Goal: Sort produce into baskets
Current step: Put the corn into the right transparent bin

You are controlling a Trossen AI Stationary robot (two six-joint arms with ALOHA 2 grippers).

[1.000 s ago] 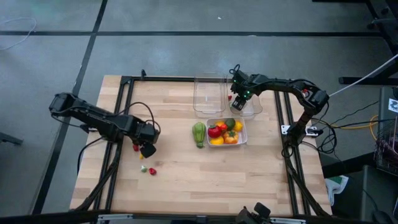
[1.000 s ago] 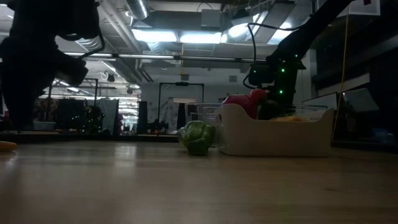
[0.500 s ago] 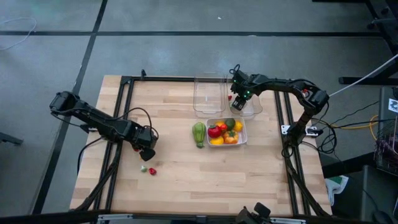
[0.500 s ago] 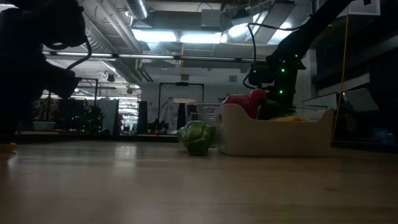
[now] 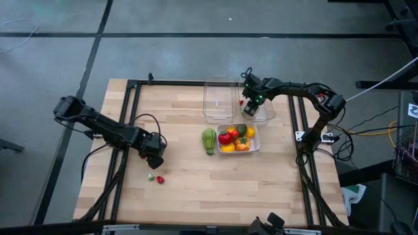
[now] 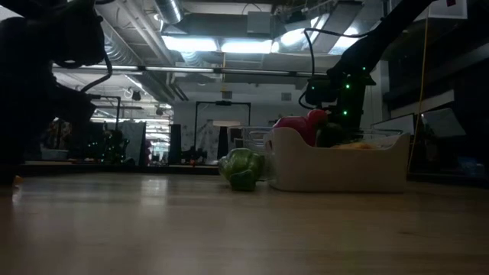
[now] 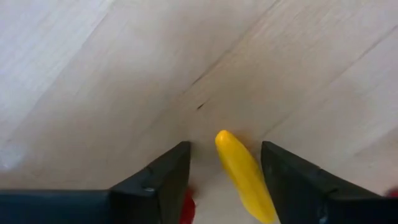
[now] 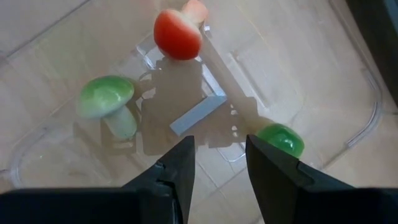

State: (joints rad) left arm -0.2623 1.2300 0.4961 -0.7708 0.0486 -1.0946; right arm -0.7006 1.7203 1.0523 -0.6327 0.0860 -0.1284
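Observation:
My left gripper (image 5: pixel 155 158) points down at the table's left part, open. Its fingers stand on either side of a long yellow piece (image 7: pixel 244 174). A red bit (image 7: pixel 188 205) lies by one finger. My right gripper (image 5: pixel 247 111) hangs open with nothing between its fingers (image 8: pixel 219 140), over a clear basket (image 5: pixel 262 111). In that basket lie a green mushroom (image 8: pixel 107 102), a red mushroom (image 8: pixel 178 34) and a green bit (image 8: pixel 281 138). A second clear basket (image 5: pixel 219 98) stands beside it. The whitish basket (image 5: pixel 255 147) holds red, orange and yellow produce. A green ribbed piece (image 5: pixel 209 140) lies on the table at its left. My left gripper comes from above, pointing down, with the yellow piece lying on the table between its fingers. The piece's lower end (image 7: pixel 264 208) lies close to one finger (image 7: pixel 292 180). I cannot tell whether they touch.
A small green bit (image 5: pixel 151 177) and a red bit (image 5: pixel 160 179) lie on the wood nearer the front edge than my left gripper. Black frame rails (image 5: pixel 130 117) run along the table's left, right and far sides. Bare wood lies across the front half.
My left gripper has sunk toward the table over the yellow piece, which the low view showed at its left edge and the arm now covers. My right gripper has kept still over the clear basket.

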